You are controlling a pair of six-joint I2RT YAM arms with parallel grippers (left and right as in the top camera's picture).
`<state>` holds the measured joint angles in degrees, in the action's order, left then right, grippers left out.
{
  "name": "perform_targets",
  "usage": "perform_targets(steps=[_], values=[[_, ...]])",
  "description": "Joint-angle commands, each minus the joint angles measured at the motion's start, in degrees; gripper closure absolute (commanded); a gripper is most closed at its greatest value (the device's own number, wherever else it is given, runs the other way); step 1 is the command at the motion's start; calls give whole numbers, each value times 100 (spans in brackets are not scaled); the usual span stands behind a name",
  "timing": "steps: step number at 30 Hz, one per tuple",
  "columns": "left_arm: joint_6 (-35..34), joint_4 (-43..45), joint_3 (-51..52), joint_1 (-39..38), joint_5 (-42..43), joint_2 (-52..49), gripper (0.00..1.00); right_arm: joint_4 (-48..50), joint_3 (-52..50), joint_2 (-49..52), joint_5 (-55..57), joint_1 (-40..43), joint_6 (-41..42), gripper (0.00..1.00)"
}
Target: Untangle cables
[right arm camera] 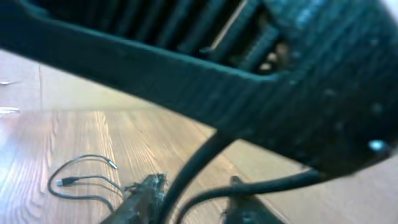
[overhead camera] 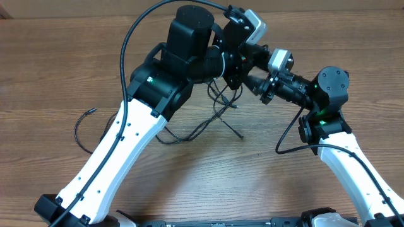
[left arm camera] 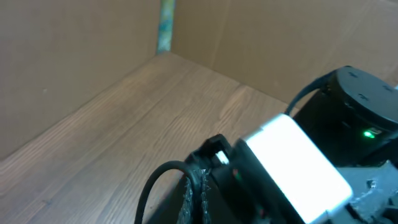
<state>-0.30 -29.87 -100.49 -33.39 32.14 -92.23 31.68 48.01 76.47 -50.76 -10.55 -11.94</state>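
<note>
A bunch of thin black cables [overhead camera: 218, 116] hangs below the two grippers at mid table, and its lower loops [overhead camera: 173, 135] trail onto the wood. My left gripper [overhead camera: 232, 79] is raised above the table, and in the left wrist view its pads [left arm camera: 191, 194] are shut on a black cable [left arm camera: 155, 183] that arches out to the left. My right gripper [overhead camera: 255, 85] faces it closely from the right. In the right wrist view this gripper [right arm camera: 194, 200] stands open, with two cable strands [right arm camera: 205, 158] running between its fingers [right arm camera: 146, 193]. The left gripper's black body fills the top of that view.
One separate thin cable [overhead camera: 81, 129] lies curled on the table at the left, also seen as the cable with small plugs [right arm camera: 81, 180] in the right wrist view. A thick black arm cable [overhead camera: 136, 31] arcs over the left arm. Cardboard walls [left arm camera: 93, 43] border the table's far side.
</note>
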Motion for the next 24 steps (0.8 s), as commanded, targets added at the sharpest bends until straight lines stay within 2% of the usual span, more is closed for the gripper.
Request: perform_targets(steps=[1, 6, 13, 15, 16, 18, 20, 24], values=[[63, 48, -136, 4, -282, 61, 96, 37, 103, 7, -186, -39, 11, 78], [162, 42, -136, 4, -275, 61, 96, 39, 103, 7, -186, -39, 11, 96], [160, 42, -136, 2, -264, 61, 96, 39, 103, 7, -184, -39, 9, 94], [157, 35, -136, 2, -249, 61, 96, 37, 103, 7, -184, -37, 9, 69], [160, 35, -136, 4, -251, 61, 96, 37, 103, 7, -184, -37, 9, 60], [166, 33, -136, 11, -271, 61, 96, 35, 103, 7, -184, -37, 11, 34], [216, 15, -136, 63, -313, 61, 96, -7, 103, 7, -186, -37, 11, 16], [308, -70, -136, 234, -776, 61, 96, -186, 103, 7, -186, -37, 188, 7]])
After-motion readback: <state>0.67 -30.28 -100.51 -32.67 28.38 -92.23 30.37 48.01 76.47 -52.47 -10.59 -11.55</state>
